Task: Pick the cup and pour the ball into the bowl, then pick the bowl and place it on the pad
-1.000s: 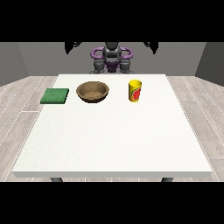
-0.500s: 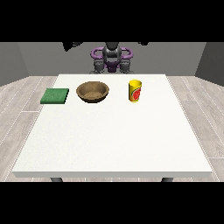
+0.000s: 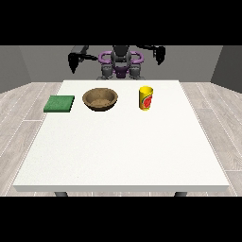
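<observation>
yellow cup (image 3: 146,98) x1, brown bowl (image 3: 99,99) x1, green pad (image 3: 59,103) x1.

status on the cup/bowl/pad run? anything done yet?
Done: nothing. The yellow cup stands upright on the table, apart from the brown bowl; the green pad is bare. In hand: nothing; the hand at the view's left and the hand at the view's right are raised beside the robot's body. Left: grasp the cup, pour, move bowl onto pad. The ball isn't visible.
</observation>
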Available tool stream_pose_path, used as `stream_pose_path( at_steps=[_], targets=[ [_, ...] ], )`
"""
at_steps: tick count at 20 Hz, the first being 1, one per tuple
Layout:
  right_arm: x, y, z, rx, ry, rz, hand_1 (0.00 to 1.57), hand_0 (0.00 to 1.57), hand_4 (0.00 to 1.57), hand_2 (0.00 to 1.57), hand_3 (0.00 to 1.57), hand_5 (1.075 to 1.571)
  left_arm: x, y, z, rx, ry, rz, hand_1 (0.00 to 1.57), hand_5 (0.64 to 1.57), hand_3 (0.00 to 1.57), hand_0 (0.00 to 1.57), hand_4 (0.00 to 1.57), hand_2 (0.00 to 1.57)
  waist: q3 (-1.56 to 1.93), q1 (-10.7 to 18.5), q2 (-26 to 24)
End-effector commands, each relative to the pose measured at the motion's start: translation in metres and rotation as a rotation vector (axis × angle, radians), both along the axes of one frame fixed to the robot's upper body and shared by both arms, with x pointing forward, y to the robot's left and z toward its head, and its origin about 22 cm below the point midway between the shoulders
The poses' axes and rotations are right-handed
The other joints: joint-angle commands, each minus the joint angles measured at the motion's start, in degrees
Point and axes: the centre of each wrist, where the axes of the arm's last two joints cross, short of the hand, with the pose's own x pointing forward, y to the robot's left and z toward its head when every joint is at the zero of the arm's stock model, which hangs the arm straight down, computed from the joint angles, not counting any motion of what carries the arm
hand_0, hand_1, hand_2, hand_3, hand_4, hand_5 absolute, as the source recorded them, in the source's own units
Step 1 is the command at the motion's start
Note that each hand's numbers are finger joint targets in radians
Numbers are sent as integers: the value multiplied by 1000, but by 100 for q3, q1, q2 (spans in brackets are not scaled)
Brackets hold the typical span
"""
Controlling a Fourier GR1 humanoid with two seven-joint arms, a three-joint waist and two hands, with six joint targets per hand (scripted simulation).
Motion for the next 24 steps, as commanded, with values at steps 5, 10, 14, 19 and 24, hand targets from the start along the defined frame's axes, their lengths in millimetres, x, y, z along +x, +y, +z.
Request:
stream_pose_path(
  at_steps=[5, 10, 14, 19, 24],
  targets=[
    [18, -14, -2, -30, -39, 32, 0, 0, 0, 0, 0, 1561, 46, 56, 1, 58, -22, 81, 0, 1252, 0, 0, 0, 0, -1, -231, 413],
    [38, -34, 5, -36, -68, 36, 0, 0, 0, 0, 0, 1561, 57, 19, -35, 91, -24, 77, 0, 1245, 0, 0, 0, 0, -1, -337, 618],
    [41, -30, -1, -21, -64, 44, 0, 0, 0, 0, 0, 1562, 70, 17, -55, 102, -51, 108, 0, 1236, 0, 0, 0, 0, -1, -440, 566],
    [33, -41, -9, -17, -38, 59, 0, 0, 0, 0, 0, 1563, 72, 34, -83, 87, -25, 176, 0, 1238, 0, 0, 0, 0, -3, -573, 519],
    [41, -60, -3, -8, -102, 74, 0, 0, 0, 0, 0, 1559, 83, 18, -93, 65, -75, 205, 0, 1271, 0, 0, 0, 0, -3, -740, 933]
  ],
)
